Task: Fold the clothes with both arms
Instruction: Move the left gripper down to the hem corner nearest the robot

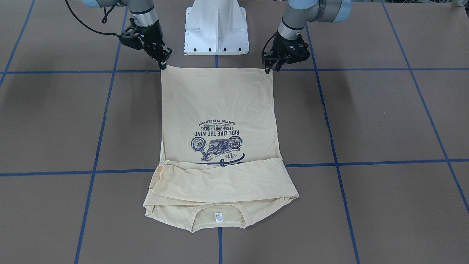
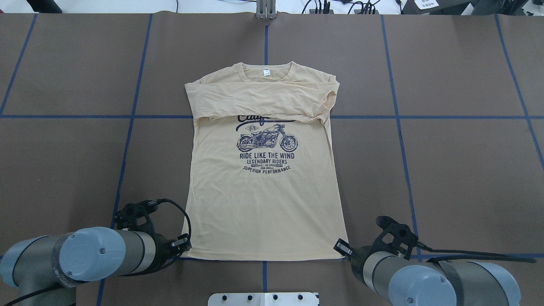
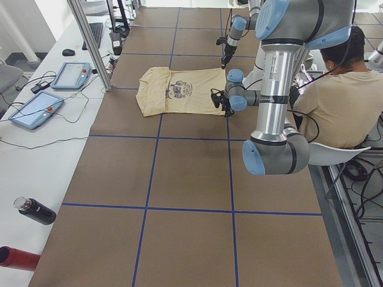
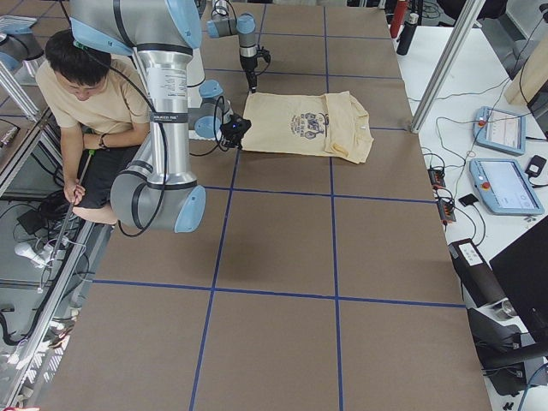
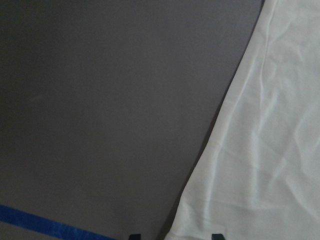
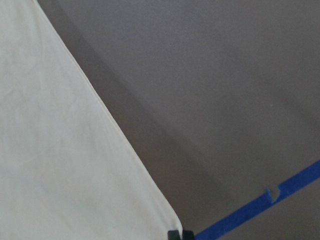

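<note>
Shirt (image 5: 270,150) fills R side, pale, lightly wrinkled; its edge runs diag. from top R to btm centre. Rest is brown table (image 5: 100,100). Blue tape (image 5: 40,222) crosses btm-L corner. L gripper (image 5: 175,237): two dark fingertips (image 5: 134,236) at btm, apart, shirt edge btwn them.

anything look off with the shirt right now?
Minor: the sleeves folded across the shirt bunch up at the robot's right end and cover the top of the print. Rest lies flat.
</note>
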Controlling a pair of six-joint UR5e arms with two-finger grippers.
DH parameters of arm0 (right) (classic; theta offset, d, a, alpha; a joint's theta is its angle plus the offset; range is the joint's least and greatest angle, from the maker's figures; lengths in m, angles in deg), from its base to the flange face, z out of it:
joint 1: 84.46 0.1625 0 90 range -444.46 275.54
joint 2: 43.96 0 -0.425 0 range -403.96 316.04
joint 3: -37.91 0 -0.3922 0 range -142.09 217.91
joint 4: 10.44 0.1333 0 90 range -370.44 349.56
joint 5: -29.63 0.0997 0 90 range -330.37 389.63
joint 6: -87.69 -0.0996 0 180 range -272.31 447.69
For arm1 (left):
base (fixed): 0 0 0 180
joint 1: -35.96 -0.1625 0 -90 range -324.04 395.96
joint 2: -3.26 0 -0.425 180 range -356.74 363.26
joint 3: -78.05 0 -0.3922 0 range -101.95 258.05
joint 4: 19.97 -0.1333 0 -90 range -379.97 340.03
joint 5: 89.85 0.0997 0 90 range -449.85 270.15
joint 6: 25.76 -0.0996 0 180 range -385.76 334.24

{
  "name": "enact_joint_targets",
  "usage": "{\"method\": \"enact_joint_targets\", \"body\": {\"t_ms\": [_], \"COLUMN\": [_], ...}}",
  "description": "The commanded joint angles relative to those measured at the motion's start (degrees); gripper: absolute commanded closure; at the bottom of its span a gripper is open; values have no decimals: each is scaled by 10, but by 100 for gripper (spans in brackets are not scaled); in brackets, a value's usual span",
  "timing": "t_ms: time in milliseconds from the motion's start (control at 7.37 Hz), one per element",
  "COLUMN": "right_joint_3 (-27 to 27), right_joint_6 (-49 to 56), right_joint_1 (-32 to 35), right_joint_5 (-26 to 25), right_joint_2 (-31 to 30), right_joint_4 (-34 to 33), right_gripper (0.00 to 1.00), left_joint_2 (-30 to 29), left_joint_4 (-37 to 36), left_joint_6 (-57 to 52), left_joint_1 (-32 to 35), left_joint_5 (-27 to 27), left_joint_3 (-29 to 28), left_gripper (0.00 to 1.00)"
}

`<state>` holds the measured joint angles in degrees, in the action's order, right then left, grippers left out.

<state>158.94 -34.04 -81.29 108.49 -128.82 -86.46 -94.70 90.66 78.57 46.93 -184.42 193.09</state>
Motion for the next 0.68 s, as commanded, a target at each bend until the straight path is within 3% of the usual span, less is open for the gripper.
{"method": "enact_joint_targets", "body": {"t_ms": [0, 543], "right_joint_3": [0, 1], "right_joint_6": [0, 0], "right_joint_1": [0, 0], "right_joint_5": [1, 1], "right_joint_2": [0, 0], "right_joint_4": [0, 0], "right_gripper": [100, 100], "left_joint_2": [0, 0], "left_joint_4": [-1, -1], "left_joint_6": [0, 0], "left_joint_1": [-4, -8], "left_joint_5": [0, 0], "left_joint_3": [-2, -1], "left_gripper": [49, 52]}}
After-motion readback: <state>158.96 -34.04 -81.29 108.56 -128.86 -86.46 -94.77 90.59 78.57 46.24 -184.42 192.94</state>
